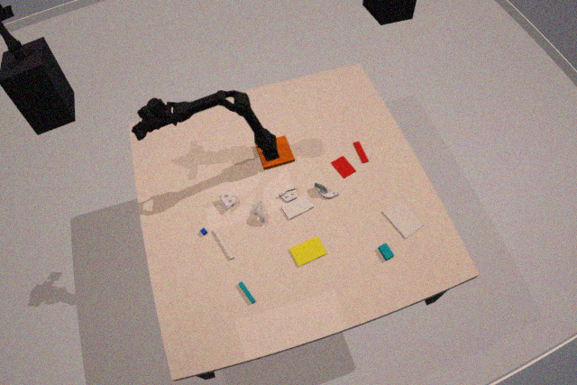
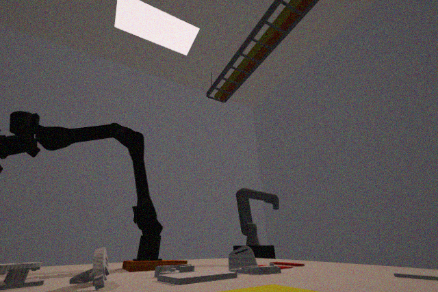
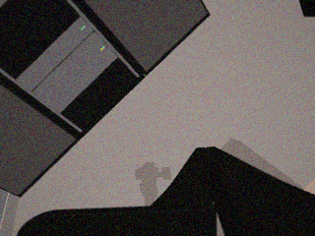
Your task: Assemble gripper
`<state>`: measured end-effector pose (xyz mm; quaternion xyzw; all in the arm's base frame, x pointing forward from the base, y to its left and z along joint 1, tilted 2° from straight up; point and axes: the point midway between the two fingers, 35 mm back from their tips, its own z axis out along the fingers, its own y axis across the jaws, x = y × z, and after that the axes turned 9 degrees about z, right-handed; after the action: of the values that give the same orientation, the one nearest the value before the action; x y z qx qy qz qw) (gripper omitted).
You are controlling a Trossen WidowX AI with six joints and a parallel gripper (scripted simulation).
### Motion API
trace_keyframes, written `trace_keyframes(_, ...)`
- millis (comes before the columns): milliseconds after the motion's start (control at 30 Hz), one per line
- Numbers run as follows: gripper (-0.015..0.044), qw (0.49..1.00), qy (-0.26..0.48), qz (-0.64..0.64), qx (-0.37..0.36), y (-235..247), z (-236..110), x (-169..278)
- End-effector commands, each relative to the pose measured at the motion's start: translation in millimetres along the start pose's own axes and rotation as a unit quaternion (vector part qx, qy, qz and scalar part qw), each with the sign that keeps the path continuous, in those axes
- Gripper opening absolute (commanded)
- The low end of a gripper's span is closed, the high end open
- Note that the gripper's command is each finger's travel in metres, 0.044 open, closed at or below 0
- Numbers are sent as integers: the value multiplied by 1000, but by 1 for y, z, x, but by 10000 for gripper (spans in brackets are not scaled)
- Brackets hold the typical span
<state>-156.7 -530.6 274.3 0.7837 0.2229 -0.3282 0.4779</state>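
My gripper point(image 1: 139, 132) point(image 3: 205, 156) is shut and empty, raised high past the table's far left edge, well away from the parts. A pale grey part with two small round features point(image 1: 288, 195) point(image 2: 174, 267) lies against a flat pale slab point(image 1: 297, 207) point(image 2: 198, 277); they look like the gripper base, but I cannot tell for certain. One jaw point(image 1: 258, 212) point(image 2: 100, 264) stands tilted to their left; the other jaw point(image 1: 326, 191) point(image 2: 241, 258) lies to their right. A pale part with holes point(image 1: 227, 200) point(image 2: 17, 275), perhaps the housing plate, is farther left. Jaws and base are apart.
A yellow plate point(image 1: 307, 251), a blue cube point(image 1: 203, 232), a white bar point(image 1: 223, 244), teal blocks point(image 1: 246, 292) point(image 1: 386, 252), red pieces point(image 1: 343, 167) point(image 1: 361, 151) and a pale sheet point(image 1: 402, 219) surround the parts. The arm stands on an orange base point(image 1: 287, 152) point(image 2: 132, 265).
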Motion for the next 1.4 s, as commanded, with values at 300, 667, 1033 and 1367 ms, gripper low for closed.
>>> trace_keyframes(300, 0, 994, 86, -70, -13, 32, -8, 68)
trace_keyframes(667, 0, 981, 156, -115, -33, 57, -26, 124)
trace_keyframes(1033, 0, 957, 220, -185, -48, 76, -47, 178)
trace_keyframes(1367, 0, 926, 274, -250, -65, 89, -73, 225)
